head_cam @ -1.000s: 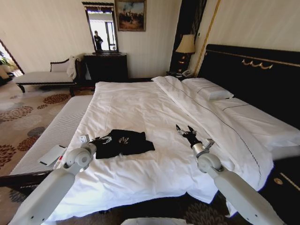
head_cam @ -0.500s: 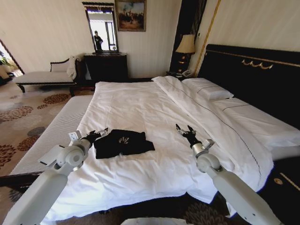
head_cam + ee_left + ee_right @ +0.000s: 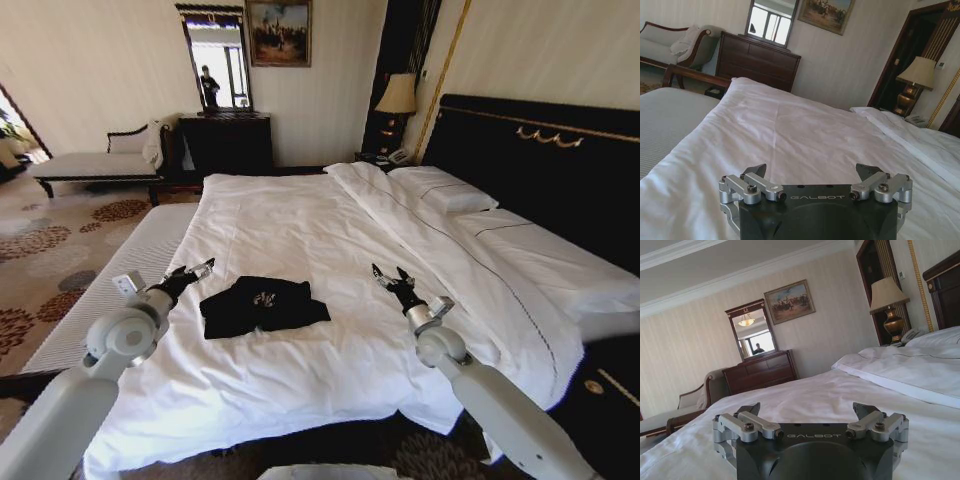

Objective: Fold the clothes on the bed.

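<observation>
With the black T-shirt point(image 3: 262, 304) lying folded on the bed point(image 3: 300, 225), between the spread, empty left gripper point(image 3: 190, 272) and right gripper point(image 3: 388, 279), opposite edges should be gripped squarely so the fold is kept even.

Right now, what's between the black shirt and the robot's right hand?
Just bare white duvet, as the head view shows. The folded black T-shirt lies apart from the open right hand.
</observation>
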`<state>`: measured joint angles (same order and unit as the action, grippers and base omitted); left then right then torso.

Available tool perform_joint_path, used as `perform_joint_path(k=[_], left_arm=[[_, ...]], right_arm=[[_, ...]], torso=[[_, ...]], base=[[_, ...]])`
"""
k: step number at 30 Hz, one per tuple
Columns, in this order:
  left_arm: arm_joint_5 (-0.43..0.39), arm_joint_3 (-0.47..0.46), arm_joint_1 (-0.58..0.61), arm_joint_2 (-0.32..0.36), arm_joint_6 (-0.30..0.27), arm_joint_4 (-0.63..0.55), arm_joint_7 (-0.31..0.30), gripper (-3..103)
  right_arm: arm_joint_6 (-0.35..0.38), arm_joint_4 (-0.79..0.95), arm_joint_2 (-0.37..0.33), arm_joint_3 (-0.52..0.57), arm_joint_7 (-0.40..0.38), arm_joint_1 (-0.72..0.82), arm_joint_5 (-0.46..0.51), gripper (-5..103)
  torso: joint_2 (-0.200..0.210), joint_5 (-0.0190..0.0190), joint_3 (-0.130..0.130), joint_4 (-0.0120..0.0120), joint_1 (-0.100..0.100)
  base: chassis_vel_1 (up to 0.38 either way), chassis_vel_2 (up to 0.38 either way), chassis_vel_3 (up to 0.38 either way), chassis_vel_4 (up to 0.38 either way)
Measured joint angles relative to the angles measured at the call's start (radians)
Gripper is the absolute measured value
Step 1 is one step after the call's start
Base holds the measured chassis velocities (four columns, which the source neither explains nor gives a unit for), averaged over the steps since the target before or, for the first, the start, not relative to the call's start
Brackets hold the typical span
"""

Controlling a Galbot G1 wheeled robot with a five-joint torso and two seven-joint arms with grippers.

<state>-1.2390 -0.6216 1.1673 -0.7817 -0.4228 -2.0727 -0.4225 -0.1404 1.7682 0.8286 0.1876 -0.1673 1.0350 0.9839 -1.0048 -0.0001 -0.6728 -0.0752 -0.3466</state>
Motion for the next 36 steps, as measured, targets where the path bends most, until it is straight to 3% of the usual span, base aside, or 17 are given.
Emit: perform_joint_path(k=[36], left_arm=[[0.019, 0.015, 0.015, -0.002, -0.002, 0.003, -0.001, 100]], right_arm=[[-0.025, 0.023, 0.004, 0.024, 0.007, 0.052, -0.023, 100]], torso=[[0.000, 0.0001, 0.000, 0.0002, 0.000]], base=[[0.001, 0.021, 0.000, -0.023]])
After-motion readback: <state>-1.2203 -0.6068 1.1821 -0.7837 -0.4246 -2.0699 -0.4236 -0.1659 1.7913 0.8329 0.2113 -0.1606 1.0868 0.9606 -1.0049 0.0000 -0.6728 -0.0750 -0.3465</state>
